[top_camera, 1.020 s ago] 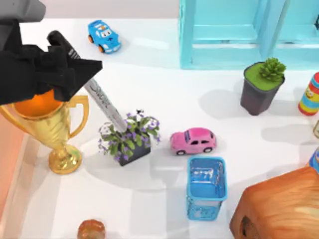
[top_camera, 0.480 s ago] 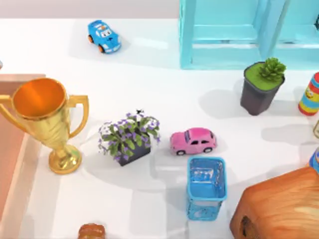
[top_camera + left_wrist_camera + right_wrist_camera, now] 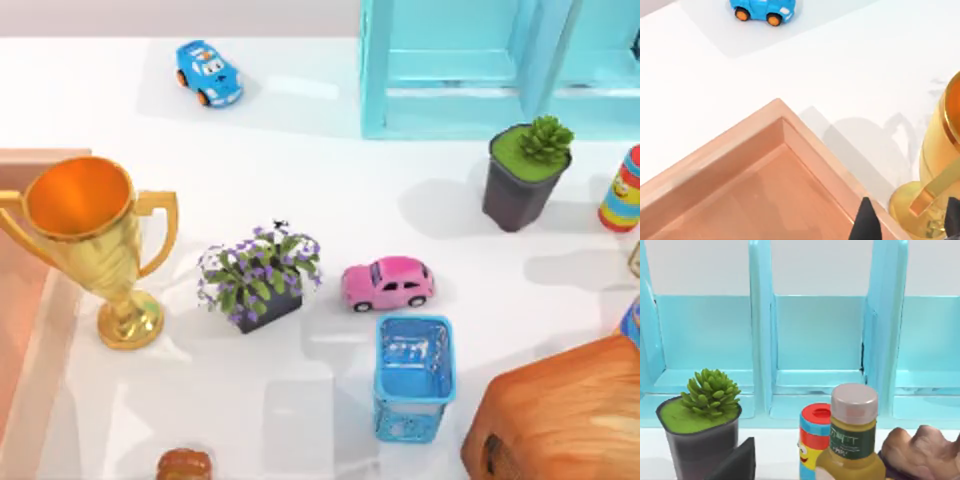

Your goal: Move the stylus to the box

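The stylus is out of view. The box (image 3: 18, 300), salmon-pink with pale walls, lies at the table's left edge, cut off by the top view's border. In the left wrist view its far corner (image 3: 790, 130) and bare floor show from above. My left gripper (image 3: 910, 225) hangs over the box's wall beside the trophy's foot, open, with nothing between its two dark fingertips (image 3: 867, 225). One dark finger (image 3: 737, 462) of my right arm shows in the right wrist view, parked facing the shelf.
A gold trophy (image 3: 95, 240) stands right beside the box. A purple flower pot (image 3: 260, 275), pink car (image 3: 388, 283), blue mesh cup (image 3: 412, 375), wooden chest (image 3: 560, 420), blue car (image 3: 208, 72), succulent pot (image 3: 525, 170) and turquoise shelf (image 3: 480, 70) stand across the table.
A second ago my left gripper held the stylus above the trophy. It has since moved left out of the top view, and the stylus no longer shows.
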You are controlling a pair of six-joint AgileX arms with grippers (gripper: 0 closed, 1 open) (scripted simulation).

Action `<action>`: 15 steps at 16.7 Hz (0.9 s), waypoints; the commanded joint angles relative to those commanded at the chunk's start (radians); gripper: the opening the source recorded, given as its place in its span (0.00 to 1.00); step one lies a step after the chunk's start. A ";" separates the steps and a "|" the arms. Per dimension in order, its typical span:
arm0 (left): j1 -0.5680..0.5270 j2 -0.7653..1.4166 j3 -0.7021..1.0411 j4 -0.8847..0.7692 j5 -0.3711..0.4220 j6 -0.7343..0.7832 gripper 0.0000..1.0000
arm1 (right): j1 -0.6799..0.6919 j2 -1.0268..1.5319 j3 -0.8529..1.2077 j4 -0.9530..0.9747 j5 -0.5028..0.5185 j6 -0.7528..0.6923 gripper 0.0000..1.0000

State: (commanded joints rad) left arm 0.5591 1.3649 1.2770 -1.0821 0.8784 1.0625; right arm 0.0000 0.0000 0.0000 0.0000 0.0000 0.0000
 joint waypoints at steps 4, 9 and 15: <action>0.064 0.066 0.022 -0.116 0.032 0.093 0.00 | 0.000 0.000 0.000 0.000 0.000 0.000 1.00; 0.061 0.065 0.019 -0.117 0.031 0.095 0.00 | 0.000 0.000 0.000 0.000 0.000 0.000 1.00; 0.017 0.066 -0.095 0.044 0.017 0.021 0.00 | 0.000 0.000 0.000 0.000 0.000 0.000 1.00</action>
State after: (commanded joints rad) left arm 0.5760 1.4313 1.1825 -1.0383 0.8954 1.0839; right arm 0.0000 0.0000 0.0000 0.0000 0.0000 0.0000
